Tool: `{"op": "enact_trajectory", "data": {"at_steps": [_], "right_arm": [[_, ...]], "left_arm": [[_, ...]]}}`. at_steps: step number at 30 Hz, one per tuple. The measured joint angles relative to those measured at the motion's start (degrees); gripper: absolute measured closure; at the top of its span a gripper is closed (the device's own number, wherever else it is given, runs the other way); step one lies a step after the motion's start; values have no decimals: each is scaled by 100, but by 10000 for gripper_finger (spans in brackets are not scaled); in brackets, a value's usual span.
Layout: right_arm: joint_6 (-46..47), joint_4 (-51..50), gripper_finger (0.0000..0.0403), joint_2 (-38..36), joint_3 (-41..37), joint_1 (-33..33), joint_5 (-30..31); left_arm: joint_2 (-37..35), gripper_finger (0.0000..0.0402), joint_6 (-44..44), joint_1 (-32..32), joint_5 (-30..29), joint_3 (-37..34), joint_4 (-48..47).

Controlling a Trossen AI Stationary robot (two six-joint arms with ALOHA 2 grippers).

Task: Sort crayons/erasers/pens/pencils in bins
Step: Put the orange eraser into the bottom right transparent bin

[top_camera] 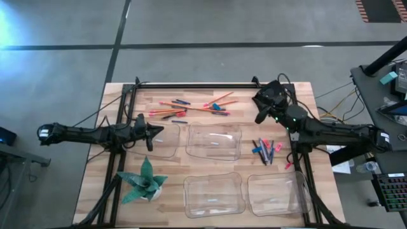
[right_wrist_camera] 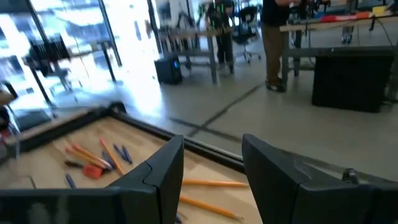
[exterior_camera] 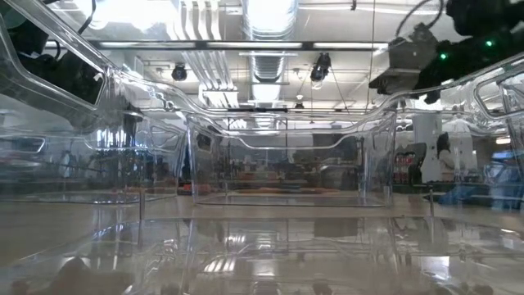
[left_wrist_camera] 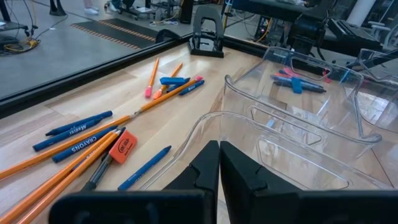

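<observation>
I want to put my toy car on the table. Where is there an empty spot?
Bare wood lies at the table's left edge, between the left arm's shut end effector and the green paper plant. Another strip runs between the pile of pencils and the bins. It is crowded among the pencils and around the pens by the right end effector.

light: bright overhead | glare: bins (exterior_camera: 278, 164) reflect ceiling lamps | blur: rt wrist view soft | shadows: faint

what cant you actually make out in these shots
- Low view: the pencils are hidden; clear bins fill the picture with glare.
- High view: colours in the small pile beside the right arm are too small to sort.
- Right wrist view: pencils are partly hidden behind the right claw.
</observation>
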Motion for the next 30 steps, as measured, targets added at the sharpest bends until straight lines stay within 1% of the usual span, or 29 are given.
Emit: {"op": "enact_trajectory", "data": {"at_steps": [3,7,14,16,18,21,26,28,30], "right_arm": [[-1,-797,248,324,568,-27,2],[110,-2343,248,877,1423,-25,-3],[1538,-5655,248,2144,2970,-25,-39],[1917,-6562,248,2511,3323,-25,-50],[2151,-7256,248,2839,3573,-25,-86],[2377,-7718,248,3195,3708,-25,-394],[2402,-7716,248,3566,3497,-25,-1543],[2427,-7712,248,3665,3352,-23,-1834],[2622,-7709,248,3747,3221,-25,-1985]], "left_arm": [[0,402,0,1,1,-1,1],[-1,402,-1,1,0,1,0],[1,402,-1,1,0,-1,0],[-1,402,-1,1,0,1,0],[1,402,0,1,0,1,0],[0,402,1,0,1,0,1],[0,402,0,-1,1,-1,0],[1,402,0,0,1,1,0],[-1,402,-1,-1,0,0,0]]}}
